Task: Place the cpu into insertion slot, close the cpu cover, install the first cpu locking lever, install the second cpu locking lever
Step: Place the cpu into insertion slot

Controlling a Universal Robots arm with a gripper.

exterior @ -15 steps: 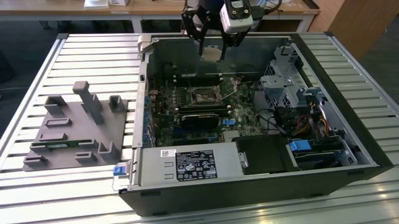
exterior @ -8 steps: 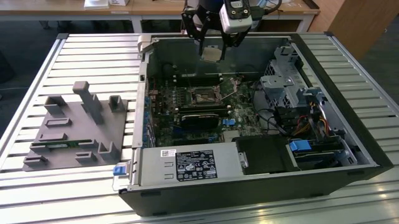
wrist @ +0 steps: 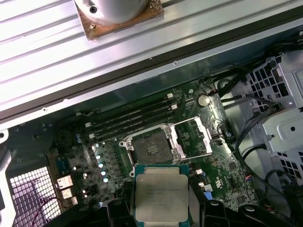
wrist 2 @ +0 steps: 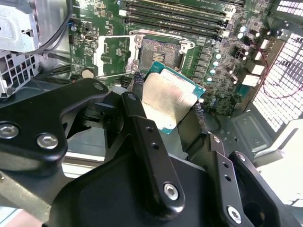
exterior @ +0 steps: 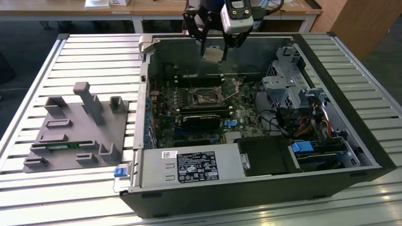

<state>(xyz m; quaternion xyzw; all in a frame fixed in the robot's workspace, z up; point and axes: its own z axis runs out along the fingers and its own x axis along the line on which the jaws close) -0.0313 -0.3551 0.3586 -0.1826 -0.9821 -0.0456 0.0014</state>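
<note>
Evidently, the black fingers (wrist 2: 135, 111) are drawn in against two opposite edges of the small flat square cpu (wrist 2: 168, 99) with the pale silvery-beige metal face; the chip is pinched by its rim, so its face and underside are left untouched, and it is carried roughly flat, presumably so that it can meet the socket squarely. In the first wrist view the cpu is seen above the green circuit board, near the small square insertion slot (wrist: 151, 149) with its dark centre but apart from it; the slot is judged unfilled and the chip not yet seated. The thin silver cpu cover (wrist: 191, 137), a hinged frame with a square cut-out, is folded back beside the slot, which leaves the socket open to receive the chip.

In the exterior view the cpu is held high over the far end of the open dark computer case (exterior: 370, 155); the case is laid on its side on a slatted aluminium tabletop (exterior: 94, 61), with a grey power supply box (exterior: 188, 165) at its near end. A grey moulded parts fixture (exterior: 75, 132) is set beside it, on the exterior view's left; a pale wooden desk (exterior: 157, 7) is seen behind.
</note>
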